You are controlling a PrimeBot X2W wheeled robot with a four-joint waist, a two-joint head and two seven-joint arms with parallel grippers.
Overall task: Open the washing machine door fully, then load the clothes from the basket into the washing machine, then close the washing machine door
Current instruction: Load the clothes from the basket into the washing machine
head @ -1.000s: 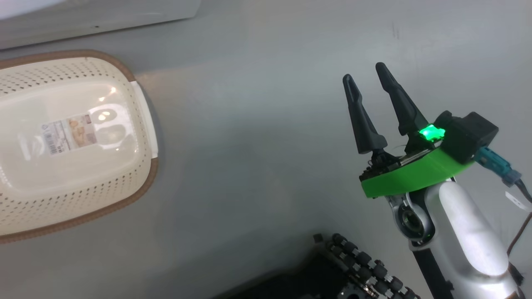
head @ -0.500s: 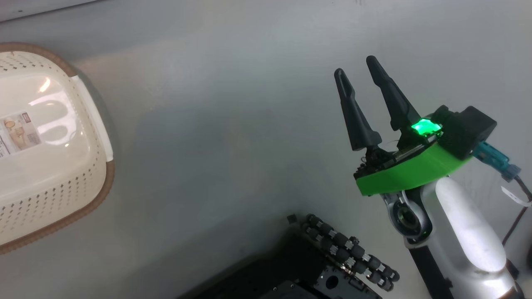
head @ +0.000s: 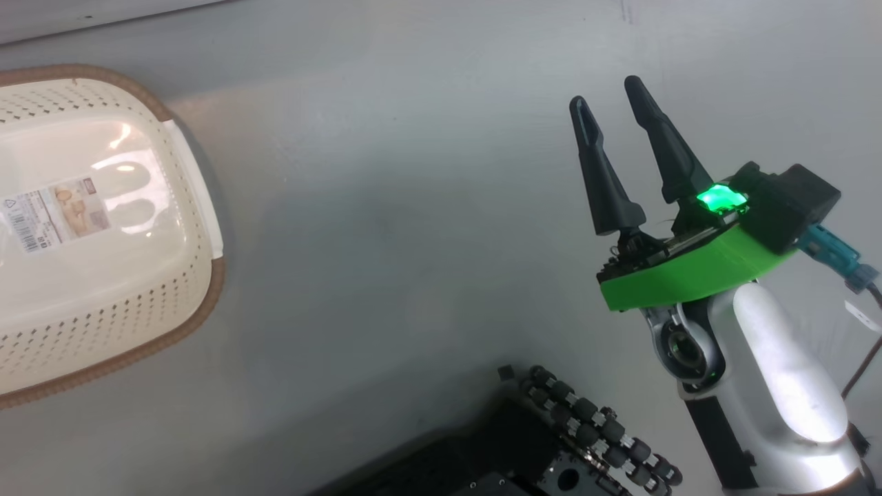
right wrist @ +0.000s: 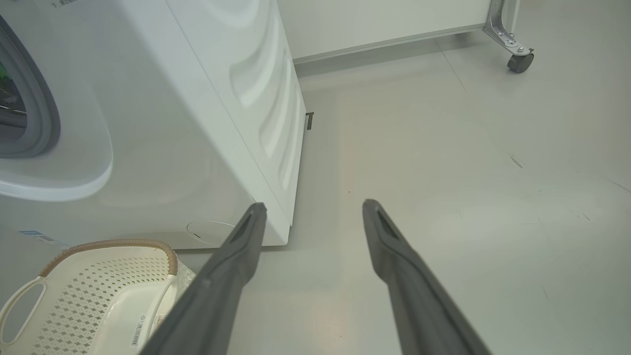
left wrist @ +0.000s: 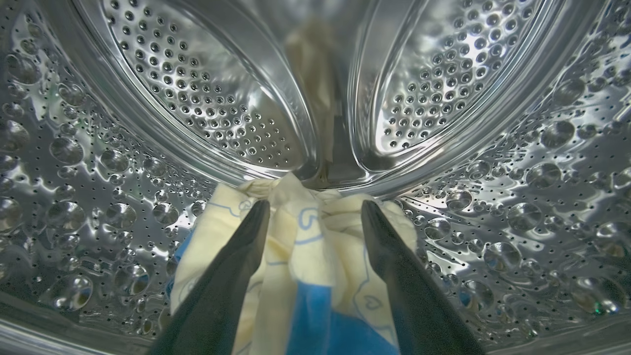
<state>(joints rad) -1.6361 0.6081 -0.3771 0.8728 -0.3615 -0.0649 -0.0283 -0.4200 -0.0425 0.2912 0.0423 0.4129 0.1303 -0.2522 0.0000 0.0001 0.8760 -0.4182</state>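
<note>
Left wrist view, left gripper [left wrist: 314,204] spread, clothes [left wrist: 300,256] between, steel drum [left wrist: 498,207].

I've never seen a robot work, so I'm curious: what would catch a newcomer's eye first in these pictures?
The glittering perforated steel drum curves around the left gripper, whose spread fingers flank the pale-yellow and blue clothes lying inside. In the head view, the right gripper stands open on a bright green mount at the right, and the cream basket sits at the left.
</note>
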